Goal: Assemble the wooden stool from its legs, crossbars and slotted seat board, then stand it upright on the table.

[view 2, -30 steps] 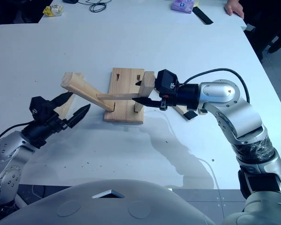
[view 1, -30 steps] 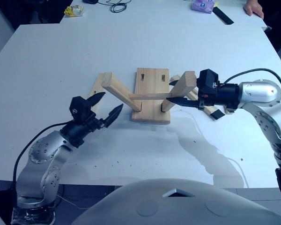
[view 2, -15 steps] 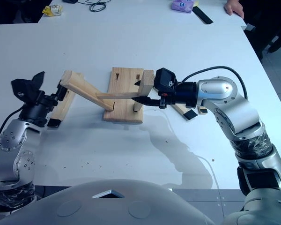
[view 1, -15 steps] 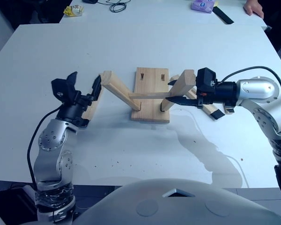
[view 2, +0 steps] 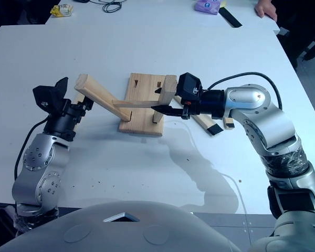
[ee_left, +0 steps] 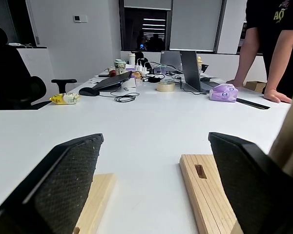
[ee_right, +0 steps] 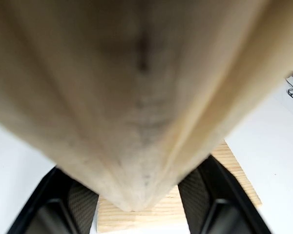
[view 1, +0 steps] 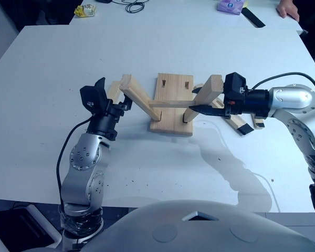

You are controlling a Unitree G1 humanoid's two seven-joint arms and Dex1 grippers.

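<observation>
The right tool (view 1: 197, 100) is clamping the right leg (view 1: 210, 89) of a leg-and-crossbar frame (view 1: 170, 103), which is standing tilted on the slotted seat board (view 1: 173, 86) lying flat at mid-bench (view 1: 52, 63). The left tool (ee_left: 155, 146) is hovering wide open and empty just beside the frame's left leg (view 1: 135, 96).

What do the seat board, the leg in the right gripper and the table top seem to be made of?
Seat board: pale matte wood, apparently unvarnished.
Leg in the right gripper: same pale wood, grain streaks visible, seemingly bare.
Table top: smooth white surface with faint reflections; material unclear, perhaps laminate.
</observation>
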